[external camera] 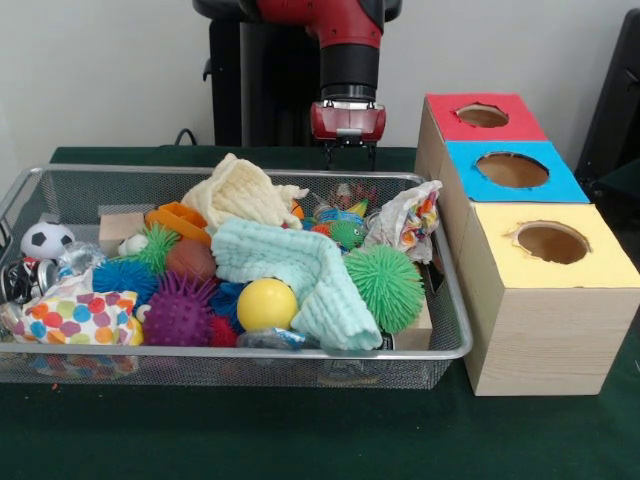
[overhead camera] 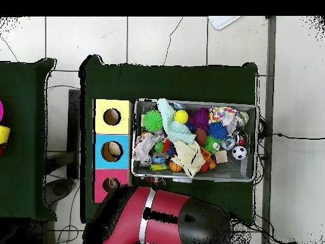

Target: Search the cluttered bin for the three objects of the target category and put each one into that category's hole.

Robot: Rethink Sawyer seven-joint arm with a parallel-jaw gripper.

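The hand (external camera: 349, 157), grip state unclear, hung behind the bin (external camera: 440, 352); cloths (external camera: 300, 270) hid toys, risking a snagged grasp.

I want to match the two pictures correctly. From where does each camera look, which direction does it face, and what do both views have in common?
Front view: sits across the table, facing the robot; it looks at the wire bin and the three-hole box, with the red arm and its hand descending behind the bin.
Overhead view: sits above, looking straight down on the bin and box; the arm fills the bottom.
Shared: bin, box, arm, yellow ball, green spiky ball, soccer ball.
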